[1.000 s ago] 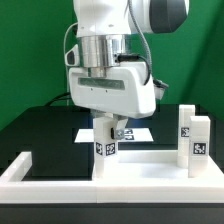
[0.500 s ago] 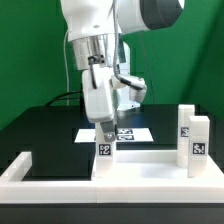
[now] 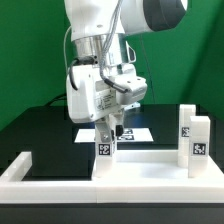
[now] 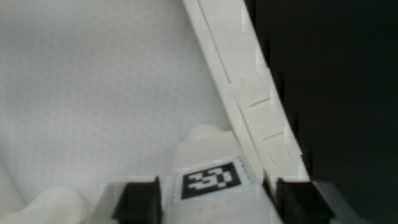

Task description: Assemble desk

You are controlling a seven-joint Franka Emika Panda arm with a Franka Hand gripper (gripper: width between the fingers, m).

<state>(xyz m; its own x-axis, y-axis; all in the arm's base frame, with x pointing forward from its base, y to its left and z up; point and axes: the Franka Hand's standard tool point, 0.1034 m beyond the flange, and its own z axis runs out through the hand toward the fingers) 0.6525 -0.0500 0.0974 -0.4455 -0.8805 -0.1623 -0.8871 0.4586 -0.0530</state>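
Observation:
The white desk slab (image 3: pixel 150 163) lies flat at the front of the black table. A small white leg block (image 3: pixel 104 146) with a black-and-white tag stands upright on the slab near its left end in the exterior view. My gripper (image 3: pixel 108 132) comes straight down on it and is open around its top. In the wrist view the leg block (image 4: pixel 214 165) sits between the two dark fingers (image 4: pixel 134 203) of my gripper (image 4: pixel 214 208), over the slab (image 4: pixel 89 90). Another leg block (image 3: pixel 194 136) stands upright at the slab's right end.
The white raised border rim (image 3: pixel 18 170) runs along the exterior view's left and front around the slab. The marker board (image 3: pixel 142 131) lies flat on the black table behind my gripper. A green wall stands behind.
My wrist has turned about its vertical axis over the leg block, from broadside to edge-on and partly back. The leg block stays in the same spot on the slab.

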